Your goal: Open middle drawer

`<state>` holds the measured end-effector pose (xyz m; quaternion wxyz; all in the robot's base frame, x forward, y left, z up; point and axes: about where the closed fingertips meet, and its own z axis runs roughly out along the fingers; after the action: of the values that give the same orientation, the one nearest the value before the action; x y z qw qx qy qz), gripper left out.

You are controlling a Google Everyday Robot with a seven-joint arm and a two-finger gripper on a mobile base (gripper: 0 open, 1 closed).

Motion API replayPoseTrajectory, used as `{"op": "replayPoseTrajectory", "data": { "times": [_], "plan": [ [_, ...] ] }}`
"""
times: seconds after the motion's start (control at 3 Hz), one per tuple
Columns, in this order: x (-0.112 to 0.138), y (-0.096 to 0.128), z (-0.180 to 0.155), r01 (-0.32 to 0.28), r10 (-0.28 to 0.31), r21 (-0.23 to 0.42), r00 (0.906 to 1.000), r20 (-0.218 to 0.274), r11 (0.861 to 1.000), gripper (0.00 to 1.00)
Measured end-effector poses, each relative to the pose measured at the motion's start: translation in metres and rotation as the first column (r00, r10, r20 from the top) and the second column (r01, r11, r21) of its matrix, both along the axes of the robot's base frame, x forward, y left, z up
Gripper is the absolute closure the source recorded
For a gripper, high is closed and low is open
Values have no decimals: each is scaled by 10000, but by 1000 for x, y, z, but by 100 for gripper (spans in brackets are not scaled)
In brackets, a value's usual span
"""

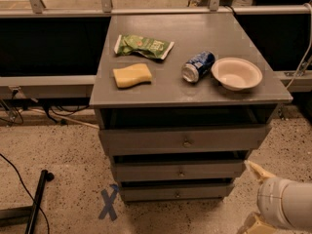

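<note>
Three grey drawers stack under the bench (204,30) at the centre of the frame. The middle drawer (146,172) sits between the taller-fronted top drawer (146,141) and the narrower bottom drawer (146,194). Only its flat front and small round knob (181,172) show, nothing of its inside.

On the bench, right of centre, a pale bowl (236,73) stands upright, showing only its plain inner surface. A blue can (198,66) lies on its side just left of the bowl, its lettering too small to read. Toward the upper left of the bench lies a green snack bag (144,46) — print unreadable — with a yellow sponge (132,75) just below it.

The gripper (243,197) hangs in the lower right corner of the frame, right of the drawers and apart from them, its jaws spread wide with only floor between them.
</note>
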<state>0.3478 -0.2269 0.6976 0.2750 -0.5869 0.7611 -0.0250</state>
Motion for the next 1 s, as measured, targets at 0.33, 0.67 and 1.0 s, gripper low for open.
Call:
{"op": "replayPoseTrajectory", "data": {
  "times": [0.33, 0.67, 1.0],
  "plan": [
    [32, -15, -4, 243, -222, -393, 9983, 544, 9989, 0],
    [32, -15, -4, 243, -222, -393, 9983, 544, 9989, 0],
    [47, -13, -22, -640, 682, -601, 9952, 698, 9961, 0]
  ]
}}
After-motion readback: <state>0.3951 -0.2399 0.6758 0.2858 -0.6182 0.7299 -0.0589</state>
